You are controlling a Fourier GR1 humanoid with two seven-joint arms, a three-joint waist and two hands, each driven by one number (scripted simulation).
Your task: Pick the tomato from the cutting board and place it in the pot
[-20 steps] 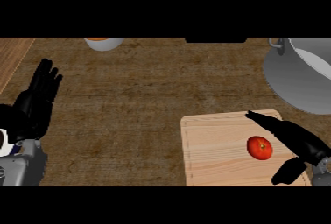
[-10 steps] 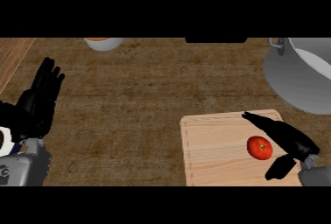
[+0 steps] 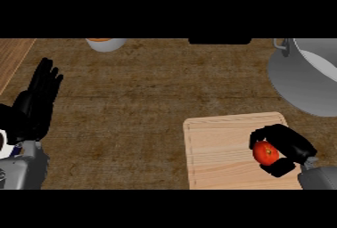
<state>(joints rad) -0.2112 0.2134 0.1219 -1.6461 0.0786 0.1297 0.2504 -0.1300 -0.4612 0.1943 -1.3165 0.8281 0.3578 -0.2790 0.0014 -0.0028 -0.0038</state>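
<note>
The tomato (image 3: 266, 152) sits over the right part of the cutting board (image 3: 217, 147), near the board's right edge, and the right robot hand (image 3: 291, 142) is closed around it. The black fingers (image 3: 258, 135) curl over the tomato's top and left side and the thumb (image 3: 281, 168) comes up from below, so only a red patch with a small dark stem mark shows between them. Whether the tomato rests on the wood or is held just clear of it cannot be told from this steep angle. The grey forearm (image 3: 320, 179) of that hand enters from the lower right corner. The cutting board is pale wood with rounded corners and lies flat on the brown bench (image 3: 145, 98), running down to the lower edge of the view. The pot (image 3: 296, 84), grey with a lighter inside, stands at the upper right, apart from the board and beyond its far right corner; part of it is cut off by the view's right edge. The left robot hand (image 3: 33, 107) rests open at the left edge, fingers straight and pointing up the view, holding nothing. At the far edge of the bench stand a small white container (image 3: 105, 44) with something orange in it and, further right, a dark flat object (image 3: 219, 41), both only partly visible.
</note>
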